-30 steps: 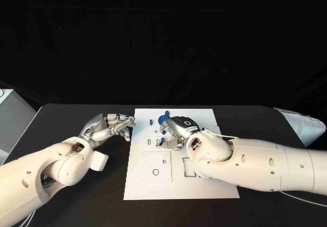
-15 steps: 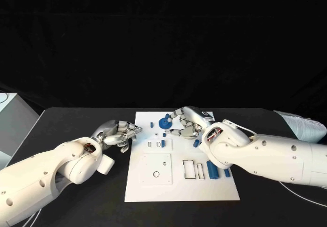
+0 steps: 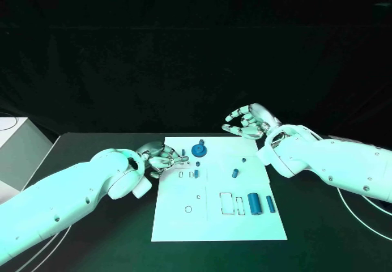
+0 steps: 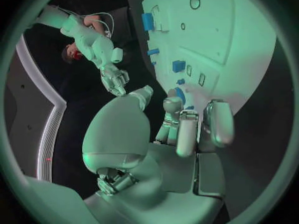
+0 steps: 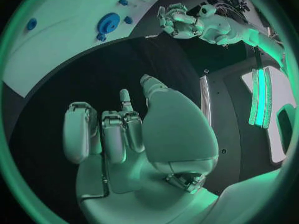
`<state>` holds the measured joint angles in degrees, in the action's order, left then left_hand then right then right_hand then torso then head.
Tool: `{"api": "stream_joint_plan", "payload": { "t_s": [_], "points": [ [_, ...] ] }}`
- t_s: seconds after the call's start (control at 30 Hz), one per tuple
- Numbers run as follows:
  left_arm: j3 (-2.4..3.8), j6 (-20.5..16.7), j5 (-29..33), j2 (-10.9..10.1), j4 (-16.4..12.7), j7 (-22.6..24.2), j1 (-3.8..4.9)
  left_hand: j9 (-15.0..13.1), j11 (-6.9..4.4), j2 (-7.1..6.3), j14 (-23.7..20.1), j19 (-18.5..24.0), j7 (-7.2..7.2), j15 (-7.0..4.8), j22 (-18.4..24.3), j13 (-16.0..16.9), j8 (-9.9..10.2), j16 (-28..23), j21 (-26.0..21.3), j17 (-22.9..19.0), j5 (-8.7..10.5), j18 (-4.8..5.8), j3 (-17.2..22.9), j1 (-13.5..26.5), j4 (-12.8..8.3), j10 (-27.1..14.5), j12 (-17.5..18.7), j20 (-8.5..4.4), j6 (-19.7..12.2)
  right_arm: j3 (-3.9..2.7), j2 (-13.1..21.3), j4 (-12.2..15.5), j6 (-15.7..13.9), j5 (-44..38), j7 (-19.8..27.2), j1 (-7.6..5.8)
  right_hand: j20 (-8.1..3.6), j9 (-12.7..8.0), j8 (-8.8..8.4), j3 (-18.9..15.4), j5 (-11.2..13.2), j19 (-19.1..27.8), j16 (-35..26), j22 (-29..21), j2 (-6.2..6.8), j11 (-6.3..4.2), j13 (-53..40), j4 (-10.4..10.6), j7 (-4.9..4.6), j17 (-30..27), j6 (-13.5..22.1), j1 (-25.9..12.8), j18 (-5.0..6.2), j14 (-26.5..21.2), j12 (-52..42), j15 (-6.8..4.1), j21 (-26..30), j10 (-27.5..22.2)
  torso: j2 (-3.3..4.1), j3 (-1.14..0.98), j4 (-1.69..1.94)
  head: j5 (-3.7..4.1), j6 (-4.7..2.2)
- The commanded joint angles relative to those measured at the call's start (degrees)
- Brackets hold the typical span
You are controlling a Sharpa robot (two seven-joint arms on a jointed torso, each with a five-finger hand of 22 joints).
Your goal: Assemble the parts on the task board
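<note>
White and flat, the task board (image 3: 214,226) lies in the middle of the black table (image 3: 98,238), its long axis running from 12 to 6 o'clock in the head view. The blue parts are scattered on it: a round disc (image 3: 200,151) near the 12 o'clock edge, a small peg (image 3: 235,173) toward the centre, and two cylinders (image 3: 254,203) lying at about 4 o'clock beside the rectangular slots (image 3: 226,203), their long axes parallel to the board's length.

The left hand (image 3: 162,157) sits at the board's 9 o'clock edge, fingers curled inward; whether they pinch anything cannot be told. The right hand (image 3: 249,121) hangs above the table beyond the 1 o'clock corner, well apart from the board, fingers curled and holding nothing.

Judging from this, picking a part is next. It would go best if the right hand descends straight over a cylinder and grips across its short axis.
</note>
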<state>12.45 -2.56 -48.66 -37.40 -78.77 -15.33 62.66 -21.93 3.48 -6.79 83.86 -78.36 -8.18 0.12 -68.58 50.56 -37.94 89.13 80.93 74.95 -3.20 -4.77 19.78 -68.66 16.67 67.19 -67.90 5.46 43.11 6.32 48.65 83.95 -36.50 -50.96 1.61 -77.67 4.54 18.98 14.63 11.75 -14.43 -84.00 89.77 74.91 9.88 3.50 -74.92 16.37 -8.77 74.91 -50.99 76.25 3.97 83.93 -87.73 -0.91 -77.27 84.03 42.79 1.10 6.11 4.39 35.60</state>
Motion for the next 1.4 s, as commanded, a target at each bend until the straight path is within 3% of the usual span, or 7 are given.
{"api": "stream_joint_plan", "payload": {
  "t_s": [0.03,0.2,0.27,0.3,0.37,0.73,1.4],
  "points": [
    [-0.57,7.12,-4.58,1.68,1.42,-8.26,0.95,-0.1,0.04,0.11,5.61,-0.61,0.13,-0.32,-0.3,0.72,0.21,0.25,0.34,13.76,0.13,0.52,-0.02,0.97,0.12,0.76,-0.68,0.05,-0.43,-0.02,-0.17,-0.92,0.67,4.94,2.73,-0.11,0.29,-0.03,0.23,0.37,-0.41,-2.55,0.23,1.05,-0.36,0.48,-13.13,-0.01,-0.02,15.09,0.49,-0.32,-0.75,6.07,0.08,0.34,-0.05,3.53,-0.36,-0.23,-0.11,-0.29,0.21],
    [-1.57,10.09,-7.0,4.57,3.63,-11.1,2.34,-0.35,-0.13,0.34,5.72,-0.78,0.35,-0.43,-0.72,3.13,-0.14,0.38,0.58,14.02,-0.43,0.58,0.1,1.86,0.05,2.26,-2.35,0.1,0.05,-0.03,-0.63,-2.22,1.48,4.99,1.95,-0.23,0.3,-0.04,0.23,0.42,-0.8,-2.54,0.23,1.0,-0.35,0.5,-13.14,-0.03,-0.04,15.09,0.58,-0.36,-0.74,6.07,0.06,0.35,0.0,3.54,-0.3,-0.17,-0.07,0.1,0.47],
    [-1.81,11.02,-8.14,5.41,4.32,-11.69,2.7,-0.56,-0.22,0.05,5.78,-0.85,0.46,-0.53,-0.92,4.2,-0.31,0.44,0.71,14.15,-2.42,0.61,-0.1,2.53,0.0,2.82,-3.18,0.05,0.13,-0.03,-0.85,-2.63,1.93,4.94,1.6,-0.25,0.3,-0.04,0.23,0.42,-0.8,-2.54,0.23,1.0,-0.35,0.5,-13.14,-0.03,-0.04,15.09,0.59,-0.36,-0.74,6.07,0.07,0.35,0.0,3.54,-0.24,-0.14,-0.1,0.15,0.41],
    [-1.92,11.43,-8.71,5.83,4.72,-11.95,2.89,-0.85,-0.33,-0.27,5.81,-0.97,0.58,-0.64,-1.19,4.97,-0.54,0.48,0.86,14.23,-7.57,0.66,-0.36,3.24,-0.01,3.13,-3.76,-0.06,0.26,-0.03,-0.97,-2.83,2.15,4.91,1.41,-0.25,0.3,-0.04,0.23,0.41,-0.89,-2.54,0.23,0.99,-0.35,0.5,-13.12,-0.03,-0.04,15.09,0.61,-0.38,-0.74,6.07,0.09,0.35,0.01,3.52,-0.21,-0.14,-0.11,0.08,0.2],
    [-2.1,12.03,-9.58,6.55,5.43,-12.31,3.2,-1.18,-0.42,-0.32,5.81,-0.96,0.68,-0.7,-1.25,5.29,-0.82,0.48,0.9,14.22,-9.48,0.66,-0.6,3.53,-0.04,3.19,-4.02,-0.1,0.43,-0.04,-1.16,-3.15,2.54,4.82,1.09,-0.26,0.3,-0.04,0.23,0.41,-0.89,-2.54,0.23,0.99,-0.35,0.5,-13.12,-0.03,-0.04,15.09,0.61,-0.38,-0.74,6.07,0.09,0.35,0.01,3.52,-0.19,-0.14,-0.13,-0.08,0.11],
    [-2.52,13.64,-11.25,9.41,8.1,-12.99,4.02,-1.9,-0.58,-0.59,5.8,-1.02,0.89,-0.82,-1.48,5.81,-1.51,0.47,1.01,14.21,-9.44,0.7,-1.22,4.28,0.09,3.32,-4.38,-0.18,0.82,-0.04,-2.08,-4.2,3.65,4.11,0.02,-0.28,0.31,-0.06,0.21,0.34,-1.05,-2.53,0.23,0.97,-0.25,0.52,-13.13,0.02,-0.07,15.09,0.7,-0.55,-0.73,6.07,0.08,0.36,0.04,3.53,-0.1,-0.12,-0.09,0.37,0.18],
    [-2.56,13.83,-11.28,11.1,9.6,-13.02,4.44,-3.29,-0.92,-0.39,5.81,-1.11,1.35,-1.08,-1.79,6.23,-2.89,0.48,1.16,14.23,-9.32,0.75,-2.1,5.28,0.03,3.35,-4.69,-0.39,1.37,-0.03,-3.26,-5.09,4.63,3.81,-0.61,-0.27,0.32,-0.06,0.22,0.25,-1.12,-2.51,0.23,0.93,-0.16,0.53,-13.21,0.08,-0.07,15.09,0.73,-0.76,-0.72,6.07,-0.02,0.38,0.08,3.63,0.22,-0.14,0.08,0.9,-0.46]
  ]
}}
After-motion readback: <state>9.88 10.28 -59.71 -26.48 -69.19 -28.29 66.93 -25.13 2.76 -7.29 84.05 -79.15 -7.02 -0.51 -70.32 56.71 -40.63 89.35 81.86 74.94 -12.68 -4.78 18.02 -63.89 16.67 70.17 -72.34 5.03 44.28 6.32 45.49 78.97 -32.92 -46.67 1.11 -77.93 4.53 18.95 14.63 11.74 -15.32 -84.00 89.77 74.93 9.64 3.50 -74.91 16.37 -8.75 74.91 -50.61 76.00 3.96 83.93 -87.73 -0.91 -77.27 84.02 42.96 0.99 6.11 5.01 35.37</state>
